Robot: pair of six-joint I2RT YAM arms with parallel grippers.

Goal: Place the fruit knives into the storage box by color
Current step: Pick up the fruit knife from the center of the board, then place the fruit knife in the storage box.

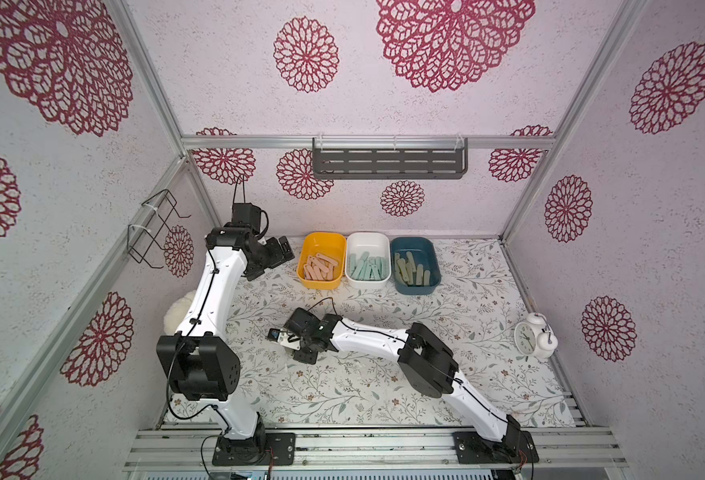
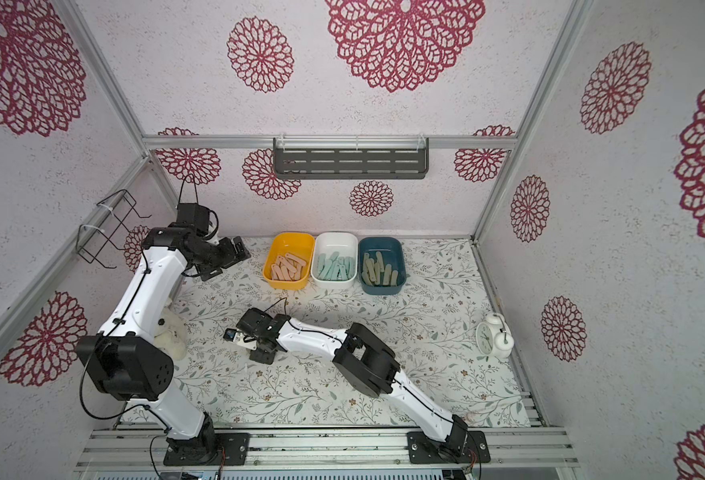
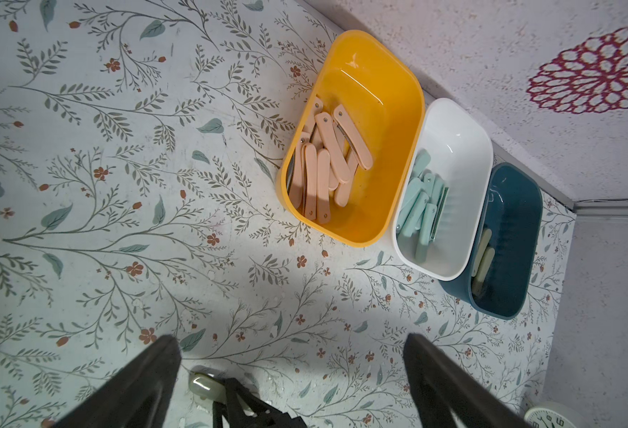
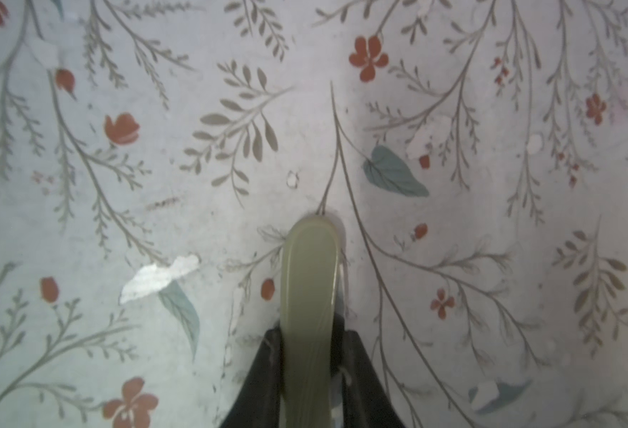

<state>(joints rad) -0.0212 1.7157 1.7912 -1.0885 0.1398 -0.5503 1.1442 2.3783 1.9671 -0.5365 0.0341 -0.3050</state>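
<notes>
Olive fruit knife pinched in my right hand, low over the desk.

My right hand (image 4: pixel 309 333) is pressed together on the olive fruit knife (image 4: pixel 310 274), clamping its two long edges. The knife's rounded free end pokes forward, touching or just above the desk (image 4: pixel 120 192); I cannot tell which. I judge it light, stiff and smooth, so it may pivot or slip, and a hold nearer its middle would be steadier. The blue box (image 1: pixel 418 290), holding the other olive ones, sits well apart at the desk's far edge. My left hand (image 3: pixel 290 352) hangs spread and empty near the yellow box (image 3: pixel 379 85).
</notes>
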